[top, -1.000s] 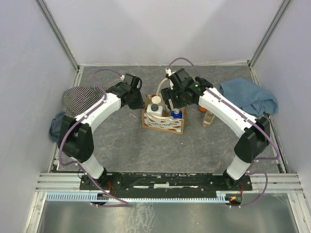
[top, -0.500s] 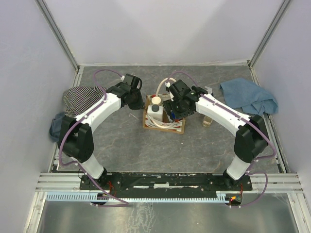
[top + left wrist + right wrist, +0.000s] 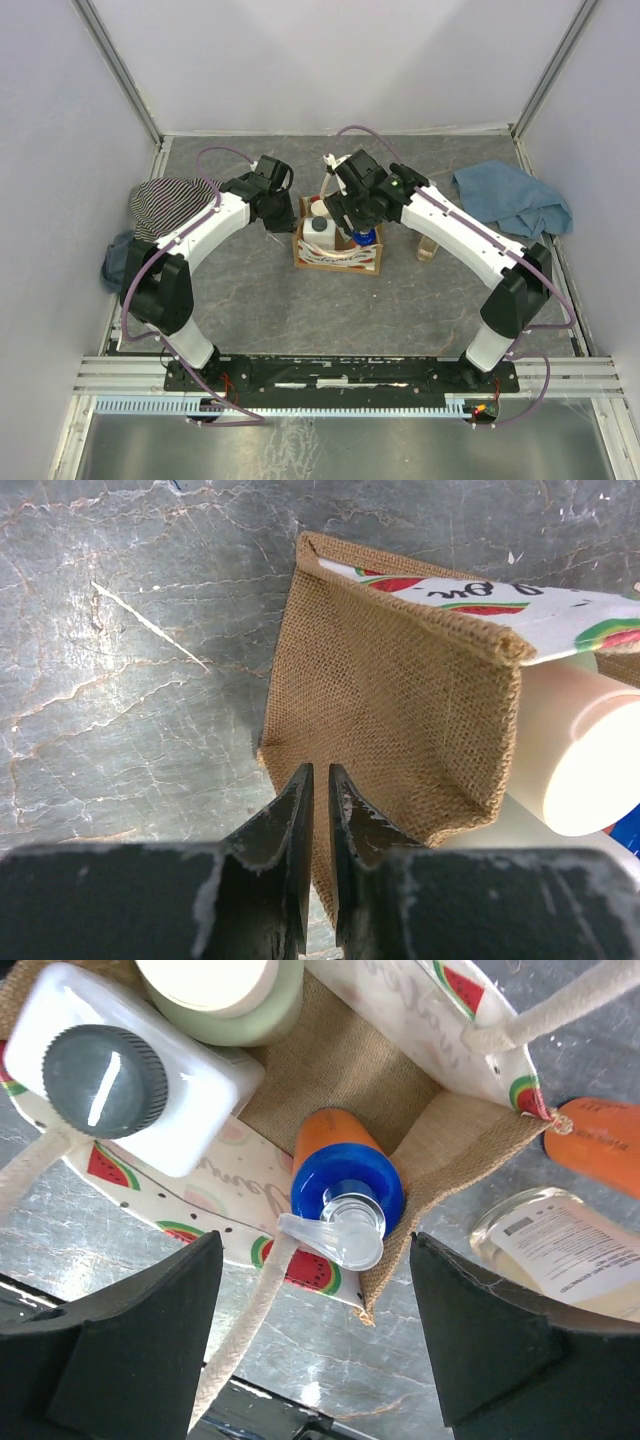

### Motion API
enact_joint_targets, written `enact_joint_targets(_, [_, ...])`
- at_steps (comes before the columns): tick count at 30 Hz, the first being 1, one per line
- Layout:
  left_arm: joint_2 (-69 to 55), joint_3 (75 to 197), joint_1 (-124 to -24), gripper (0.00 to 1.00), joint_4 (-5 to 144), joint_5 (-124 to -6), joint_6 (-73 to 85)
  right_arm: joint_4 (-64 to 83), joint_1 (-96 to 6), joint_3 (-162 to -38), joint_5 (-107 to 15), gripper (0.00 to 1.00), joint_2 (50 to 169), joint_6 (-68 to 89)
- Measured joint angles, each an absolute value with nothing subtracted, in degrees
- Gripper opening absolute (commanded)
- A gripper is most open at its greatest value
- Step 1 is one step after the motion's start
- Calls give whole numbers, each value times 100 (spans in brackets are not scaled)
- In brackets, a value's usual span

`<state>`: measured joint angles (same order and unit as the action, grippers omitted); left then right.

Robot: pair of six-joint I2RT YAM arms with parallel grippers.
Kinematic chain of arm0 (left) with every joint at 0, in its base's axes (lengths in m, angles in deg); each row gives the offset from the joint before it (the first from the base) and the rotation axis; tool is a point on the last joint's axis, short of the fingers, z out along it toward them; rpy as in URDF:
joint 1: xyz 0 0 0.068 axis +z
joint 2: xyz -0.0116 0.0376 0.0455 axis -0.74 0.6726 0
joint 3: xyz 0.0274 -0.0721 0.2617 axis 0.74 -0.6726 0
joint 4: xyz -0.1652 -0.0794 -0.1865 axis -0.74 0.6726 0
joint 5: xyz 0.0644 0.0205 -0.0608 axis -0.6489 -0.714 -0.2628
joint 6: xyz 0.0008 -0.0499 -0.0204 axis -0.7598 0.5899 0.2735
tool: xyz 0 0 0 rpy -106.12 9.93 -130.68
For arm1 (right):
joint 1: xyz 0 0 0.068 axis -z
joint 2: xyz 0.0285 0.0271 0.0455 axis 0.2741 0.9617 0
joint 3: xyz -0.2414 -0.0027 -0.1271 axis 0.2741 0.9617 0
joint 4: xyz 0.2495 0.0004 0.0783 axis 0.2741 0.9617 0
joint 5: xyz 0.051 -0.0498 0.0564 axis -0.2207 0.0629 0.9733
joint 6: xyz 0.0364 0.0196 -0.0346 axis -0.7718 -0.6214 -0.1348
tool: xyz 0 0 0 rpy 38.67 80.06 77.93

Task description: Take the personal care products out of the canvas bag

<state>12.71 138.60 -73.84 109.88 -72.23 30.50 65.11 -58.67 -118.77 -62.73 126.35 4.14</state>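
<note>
The canvas bag (image 3: 338,256) stands mid-table. In the right wrist view it holds a white bottle with a dark cap (image 3: 105,1075), a pale green bottle (image 3: 225,995) and an orange bottle with a blue pump top (image 3: 345,1190). Another orange bottle (image 3: 600,1145) and a clear yellowish bottle (image 3: 560,1250) lie on the table beside the bag. My right gripper (image 3: 315,1260) is open and empty, hovering just above the pump top (image 3: 366,237). My left gripper (image 3: 318,775) is shut on the bag's tan side wall (image 3: 400,680), at the bag's left end (image 3: 288,215).
A blue cloth (image 3: 515,200) lies at the back right. A striped garment (image 3: 165,200) lies at the left over a dark cloth (image 3: 118,258). The bag's cream rope handle (image 3: 240,1330) hangs over its front panel.
My right gripper has stayed nearly in place above the bag's opening and turned. The left gripper and the bag have stayed put.
</note>
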Motion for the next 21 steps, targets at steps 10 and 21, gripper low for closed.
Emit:
enact_joint_targets(10, [1271, 13834, -7384, 18, 11049, -7193, 3048, 6517, -5919, -12172, -6465, 84, 13004, 913])
enact_joint_targets(21, [1271, 13832, -7384, 19, 11077, -7195, 3046, 5931, -5640, -11600, -6286, 83, 13391, 963])
